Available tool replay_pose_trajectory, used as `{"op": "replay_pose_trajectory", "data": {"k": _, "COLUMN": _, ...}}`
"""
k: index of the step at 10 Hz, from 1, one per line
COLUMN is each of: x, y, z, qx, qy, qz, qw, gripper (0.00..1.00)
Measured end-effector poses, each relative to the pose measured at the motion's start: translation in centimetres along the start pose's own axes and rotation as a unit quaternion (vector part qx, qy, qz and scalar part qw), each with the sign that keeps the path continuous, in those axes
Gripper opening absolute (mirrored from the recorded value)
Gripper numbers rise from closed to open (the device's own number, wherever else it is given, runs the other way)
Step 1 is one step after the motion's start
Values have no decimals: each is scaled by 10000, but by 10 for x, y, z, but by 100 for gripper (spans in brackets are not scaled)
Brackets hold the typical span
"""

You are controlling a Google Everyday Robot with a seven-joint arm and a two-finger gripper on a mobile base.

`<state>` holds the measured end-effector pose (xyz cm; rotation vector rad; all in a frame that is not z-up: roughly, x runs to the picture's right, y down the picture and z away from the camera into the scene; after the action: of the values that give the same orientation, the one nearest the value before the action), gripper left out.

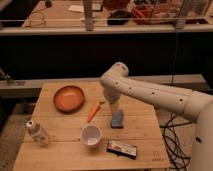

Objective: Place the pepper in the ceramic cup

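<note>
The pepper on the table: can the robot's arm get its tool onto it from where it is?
Probably yes. The tool hangs close beside the pepper, and nothing stands between them or lies on top of the pepper.

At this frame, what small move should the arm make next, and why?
Probably shift the gripper sideways and down onto the pepper. The gripper hangs just beside the pepper's upper end, near the blue object, while the pepper lies on the table, apart from the ceramic cup.
</note>
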<state>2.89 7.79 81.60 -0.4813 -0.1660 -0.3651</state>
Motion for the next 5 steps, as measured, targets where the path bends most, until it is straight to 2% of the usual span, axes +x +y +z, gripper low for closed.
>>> {"op": "replay_pose_trajectory", "data": {"k": 3, "x": -19, "y": -14, "z": 11, "qx": 44, "qy": -276, "qz": -317, "qw": 9991, "gripper": 80}}
{"op": "replay_pose_trajectory", "data": {"k": 4, "x": -28, "y": -16, "z": 19, "qx": 47, "qy": -445, "qz": -429, "qw": 9981, "gripper": 80}}
{"op": "replay_pose_trajectory", "data": {"k": 5, "x": -35, "y": -16, "z": 25, "qx": 42, "qy": -495, "qz": -483, "qw": 9976, "gripper": 80}}
